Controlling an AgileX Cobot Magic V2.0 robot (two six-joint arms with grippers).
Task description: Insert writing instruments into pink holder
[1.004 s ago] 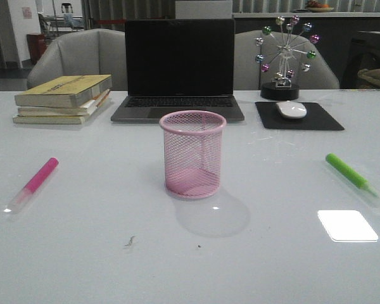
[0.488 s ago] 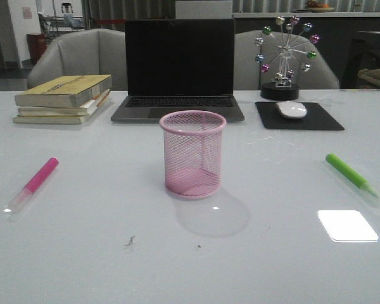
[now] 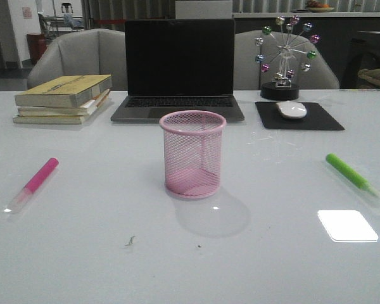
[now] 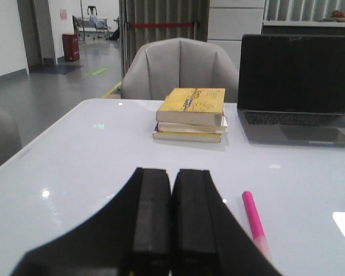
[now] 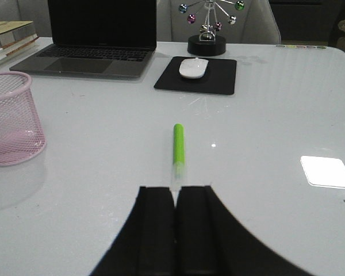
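- Pink mesh cup (image 3: 193,154): stands upright at the middle of the white table (image 3: 82,253), in front of the laptop (image 3: 179,69); nothing can be seen inside it through the mesh.
- Pink marker (image 3: 33,183): lies flat on the table, well apart from the cup on the left side, its clear cap end pointing toward the near edge.
- Green marker (image 3: 353,177): lies flat on the right side, well apart from the cup, its clear cap end toward the near edge, near a bright patch of reflected light (image 3: 347,225).
- Left gripper (image 4: 171,215): fingers pressed together with nothing between them; the pink marker lies on the table well below it, untouched.
- Right gripper (image 5: 175,230): fingers pressed together, holding nothing; the green marker's clear end lies on the table well below the fingertips, not touching them.
- Background items: stack of books (image 3: 64,99) at the far left; mouse (image 3: 291,109) on a black pad (image 3: 299,117) at the far right; a desk ornament with coloured balls (image 3: 284,58) behind the pad.
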